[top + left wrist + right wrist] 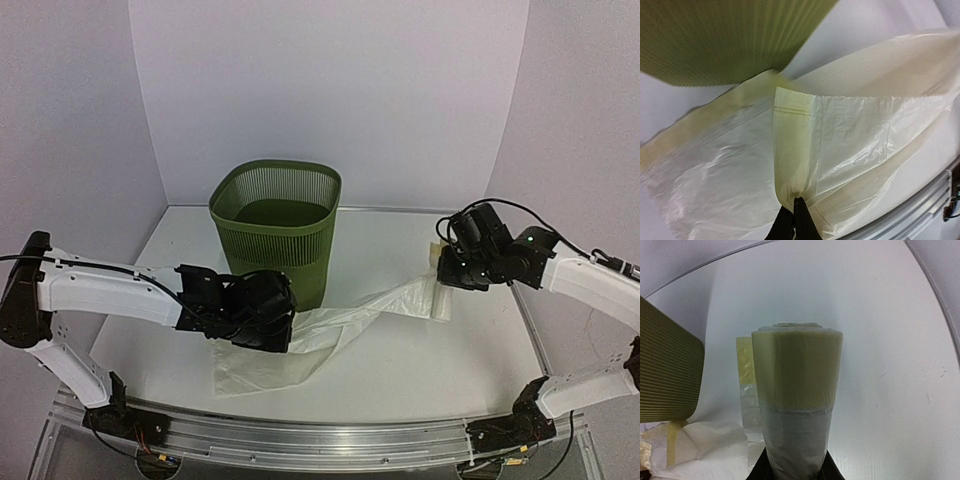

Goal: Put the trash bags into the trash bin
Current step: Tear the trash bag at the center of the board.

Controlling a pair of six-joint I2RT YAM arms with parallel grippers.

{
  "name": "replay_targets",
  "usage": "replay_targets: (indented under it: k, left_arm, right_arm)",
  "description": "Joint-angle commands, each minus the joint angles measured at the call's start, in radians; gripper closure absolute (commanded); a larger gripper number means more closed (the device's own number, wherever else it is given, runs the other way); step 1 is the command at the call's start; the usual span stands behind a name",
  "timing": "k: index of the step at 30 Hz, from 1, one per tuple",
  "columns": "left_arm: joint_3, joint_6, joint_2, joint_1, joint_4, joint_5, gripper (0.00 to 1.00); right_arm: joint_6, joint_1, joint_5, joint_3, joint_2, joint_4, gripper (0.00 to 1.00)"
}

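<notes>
One olive-green bin is standing upright toward the back of the white table, and it is the only bin here. Two robot arms are reaching in from the near edge, one from each side. The left gripper is sitting low, just in front of the bin's base. Its jaws are pressed fully together and are pinching a fold of thin, pale yellowish plastic bag. The right gripper is hovering well to the right of the bin. Its jaws are standing a little apart and are clamping one tight roll of bags, which is sticking up out of the fingers in the wrist view. A single twisted length of film is running from that roll across the table toward the left gripper. There it is spreading into a flat, crinkled sheet in front of the bin. All the plastic that shows is lying outside the bin. How many separate bags make up the length, I cannot tell.
</notes>
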Motion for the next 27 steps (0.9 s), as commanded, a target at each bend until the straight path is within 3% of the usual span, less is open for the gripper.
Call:
replay_targets:
  k: [1, 7, 13, 17, 27]
  left_arm:
    - [-0.053, -0.062, 0.013, 0.007, -0.193, -0.076, 1.00]
    - [-0.067, -0.137, 0.004, 0.007, -0.263, -0.122, 1.00]
    - [-0.059, -0.143, -0.017, 0.008, -0.267, -0.154, 1.00]
    - [-0.047, -0.195, 0.004, 0.028, -0.375, -0.216, 1.00]
    - [-0.089, -0.271, -0.083, 0.092, -0.470, -0.253, 1.00]
  right_arm:
    - [-0.073, -0.040, 0.112, 0.040, -0.018, -0.077, 1.00]
    - [-0.174, -0.058, 0.217, 0.103, 0.013, -0.144, 1.00]
    - [-0.304, -0.060, 0.036, 0.135, 0.029, -0.148, 1.00]
    - [-0.361, -0.061, 0.193, 0.121, -0.005, -0.150, 1.00]
    - [-0.409, -0.142, 0.307, 0.146, 0.030, -0.151, 1.00]
